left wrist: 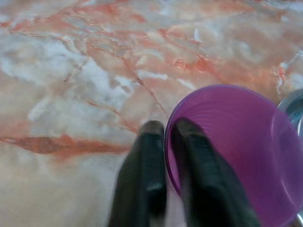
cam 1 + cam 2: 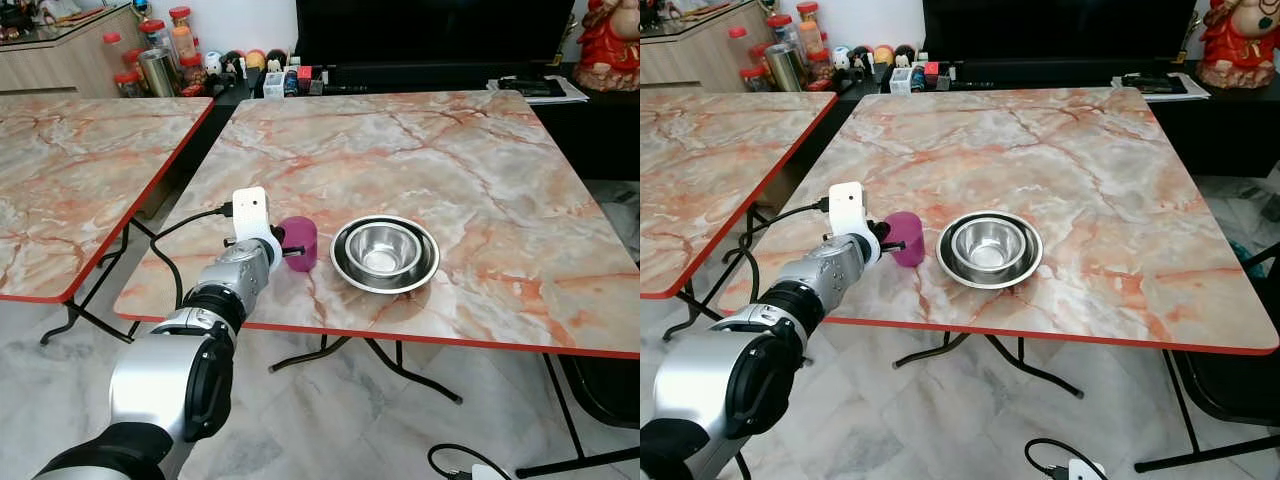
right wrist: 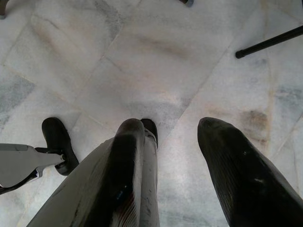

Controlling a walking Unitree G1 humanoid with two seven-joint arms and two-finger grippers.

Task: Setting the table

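Gripping the purple cup [image 2: 299,243] rim, left tool [image 1: 165,130] sits just beside steel bowls [image 2: 384,252].

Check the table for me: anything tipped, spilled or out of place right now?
Nothing spilled or damaged. The purple cup stands upright on the marble table, just left of the steel bowls, which are nested neatly. The left gripper pinches the cup's rim, one finger inside and one outside. The right gripper hangs open over the floor.
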